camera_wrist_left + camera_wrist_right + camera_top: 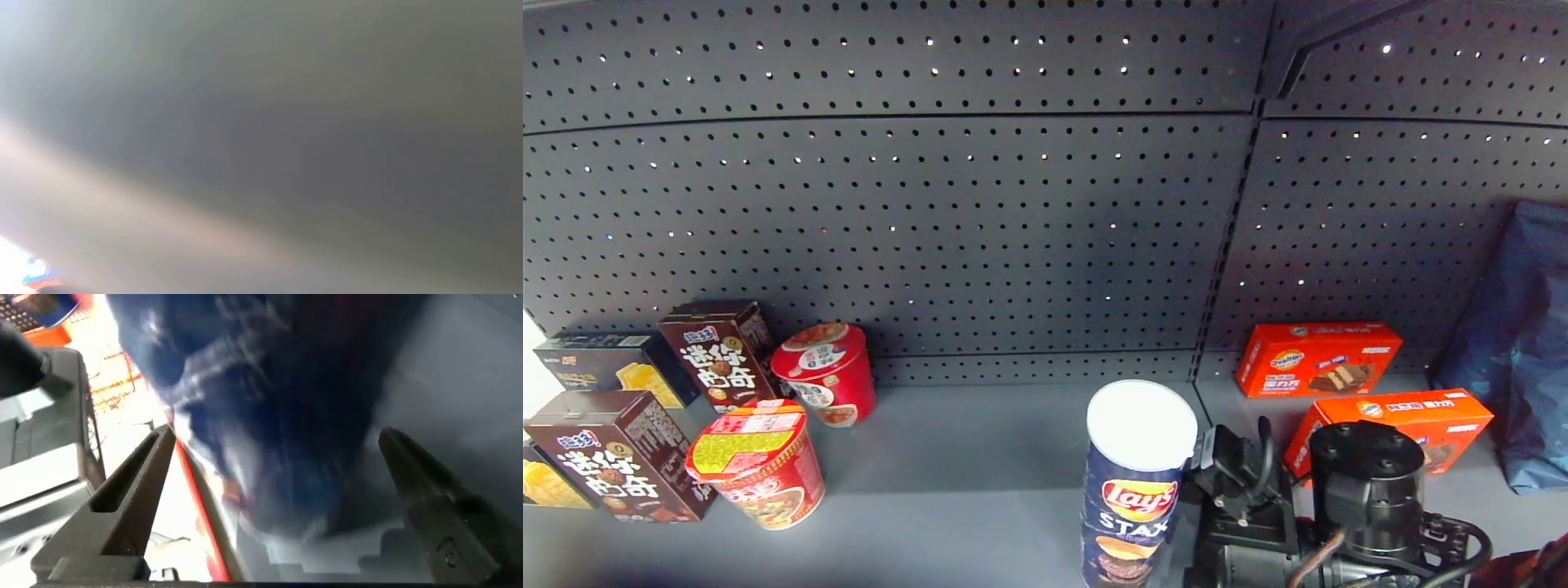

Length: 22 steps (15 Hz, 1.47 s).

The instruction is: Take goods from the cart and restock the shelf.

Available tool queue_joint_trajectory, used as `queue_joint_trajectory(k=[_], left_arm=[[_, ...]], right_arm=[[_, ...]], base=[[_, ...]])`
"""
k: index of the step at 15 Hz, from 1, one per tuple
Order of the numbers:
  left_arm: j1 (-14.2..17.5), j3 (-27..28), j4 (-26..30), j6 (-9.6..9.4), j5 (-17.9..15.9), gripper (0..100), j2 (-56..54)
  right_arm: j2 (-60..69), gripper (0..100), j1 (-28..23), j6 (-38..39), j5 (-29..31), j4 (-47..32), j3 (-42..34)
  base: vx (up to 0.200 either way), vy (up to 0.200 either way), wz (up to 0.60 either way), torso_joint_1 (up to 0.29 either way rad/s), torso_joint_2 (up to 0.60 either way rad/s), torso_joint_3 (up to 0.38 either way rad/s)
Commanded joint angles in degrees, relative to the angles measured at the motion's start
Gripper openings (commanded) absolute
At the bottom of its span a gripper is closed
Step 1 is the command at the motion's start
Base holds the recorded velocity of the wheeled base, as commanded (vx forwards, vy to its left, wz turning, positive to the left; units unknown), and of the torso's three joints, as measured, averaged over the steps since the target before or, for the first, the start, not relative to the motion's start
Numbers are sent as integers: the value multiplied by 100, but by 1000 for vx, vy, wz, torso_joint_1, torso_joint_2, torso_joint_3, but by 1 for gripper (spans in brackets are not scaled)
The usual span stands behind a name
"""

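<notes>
Dark blue chip can (1137,482) stands upright on the shelf (964,457), white lid up. Right gripper (276,437) fingers are spread wide with something blue and blurry between them.

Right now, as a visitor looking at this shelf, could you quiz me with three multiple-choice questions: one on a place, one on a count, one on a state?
1. Where on the shelf are the orange boxes?
A. Toward the robot's left
B. In the middle
C. Toward the robot's right

2. How many red noodle cups are there?
A. One
B. Two
C. Four

3. How is the blue chips can placed?
A. Upright, lid on
B. Lying on its side
C. Upright, lid off

Answers:
1 C: both boxes lie to the right of the chips can.
2 B: one cup stands behind the other among the brown boxes.
3 A: the can stands on end, with its white lid on top.
</notes>
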State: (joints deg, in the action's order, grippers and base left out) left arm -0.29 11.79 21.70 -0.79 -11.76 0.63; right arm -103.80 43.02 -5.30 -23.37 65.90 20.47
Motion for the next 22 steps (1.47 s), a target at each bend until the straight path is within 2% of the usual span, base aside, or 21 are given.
queue_joint_trajectory(k=[1,4,6,7,8,9,10,11,13,14,15,16,19,20,22], left_arm=[[3,-1,1,0,-1,0,-2],[3,-1,1,-9,7,0,-2],[3,-19,-34,-53,25,0,-2],[3,192,-122,-211,25,0,-2],[3,561,-78,-307,16,0,7],[-15,790,-78,-307,16,0,60],[-59,1273,-78,-307,7,0,358],[-173,1932,-96,-316,-142,0,1009],[-481,2662,-140,-307,-722,0,1932],[-639,2891,-140,-307,-1047,0,2257],[-902,3110,-140,-299,-1592,0,2661],[-990,3172,-166,-299,-1821,0,2995],[-1192,3189,-570,-307,-2128,0,3821],[-1447,3137,-887,-255,-2374,0,4270],[-1632,3128,-1098,-255,-2453,0,4815]], right_arm=[[589,100,-145,-15,-1,2,-491],[1635,100,-637,-23,-19,-69,-1423],[2171,100,-1059,-23,25,-104,-1625],[2540,100,-1287,-23,333,-262,-1651],[2787,100,-1296,-23,711,-482,-1643],[2901,100,-1270,-32,957,-649,-1643],[3156,100,-1191,-59,1273,-1009,-1634],[3428,100,-1076,-50,1405,-1440,-1563],[3832,100,-971,-50,1774,-2187,-1423],[4017,100,-909,-41,1941,-2459,-1370],[4307,100,-874,-32,2073,-2802,-1344],[4527,100,-874,-23,2100,-3083,-1335],[5098,100,-909,3,2091,-3857,-1300],[5309,100,-909,240,2091,-4138,-1177],[5423,100,-909,425,2100,-4226,-1177]], base=[[0,0,0,0,0,0],[0,0,0,0,0,0],[0,0,0,0,0,0],[0,0,0,0,0,0],[0,0,0,0,0,0],[0,0,0,0,0,0],[0,0,0,0,0,0],[0,0,0,0,0,0],[0,0,0,0,0,0],[0,0,0,0,0,0],[0,0,0,0,0,0],[0,0,0,0,0,0],[0,0,0,0,0,0],[0,0,0,0,0,0],[0,0,0,0,0,0]])
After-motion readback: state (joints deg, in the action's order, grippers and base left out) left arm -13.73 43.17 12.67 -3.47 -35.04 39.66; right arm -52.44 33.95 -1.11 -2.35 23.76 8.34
